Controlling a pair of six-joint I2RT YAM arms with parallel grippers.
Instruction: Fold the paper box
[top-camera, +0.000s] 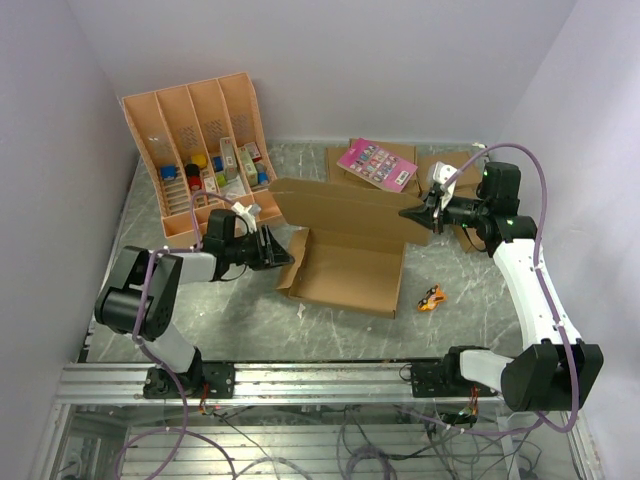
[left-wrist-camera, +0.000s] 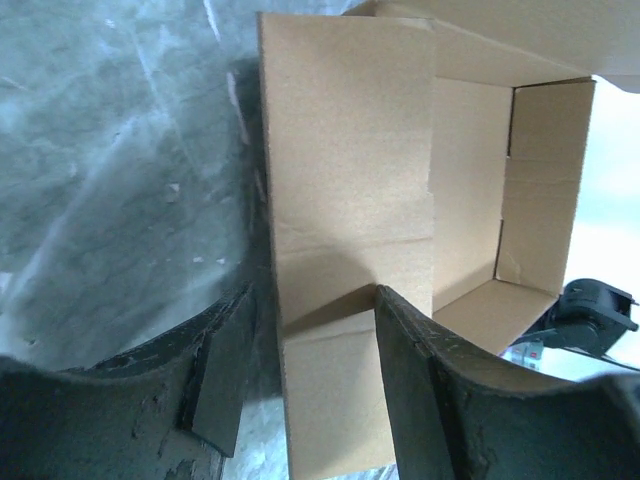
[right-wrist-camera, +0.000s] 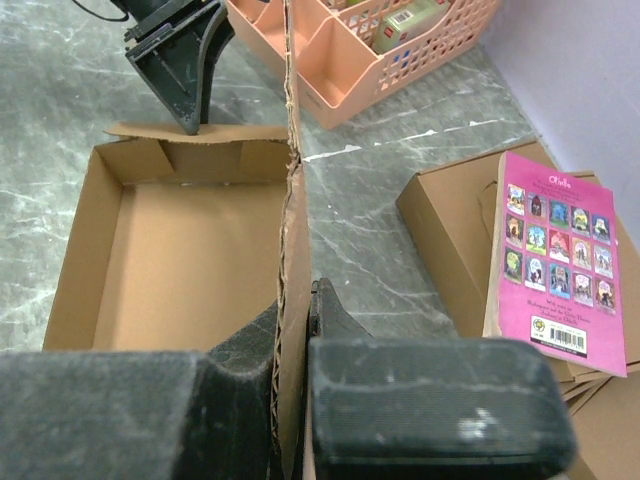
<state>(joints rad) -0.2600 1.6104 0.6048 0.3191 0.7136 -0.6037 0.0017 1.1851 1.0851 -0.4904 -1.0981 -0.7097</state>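
**Two grippers on one half-folded box**

Our paper box (top-camera: 345, 270) sits in the middle of the table (top-camera: 250, 320), open side up. Its long axis runs left to right, and the lid flap stands along its far side. Our right gripper (top-camera: 414, 214) pinches that flap's right end. The left gripper (top-camera: 278, 248) has its jaws spread, straddling the left end flap.

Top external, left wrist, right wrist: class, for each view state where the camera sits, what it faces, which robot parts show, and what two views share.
Top external: high behind the arms, looking down at the table; both arms and bases show.
Left wrist: on the left arm, facing the paper box at its side flap; left fingers open astride it.
Right wrist: on the right arm, looking along the raised lid's edge; right fingers clamp it.
Shared: both wrist views show the box's inside; right wrist also catches the left fingers.
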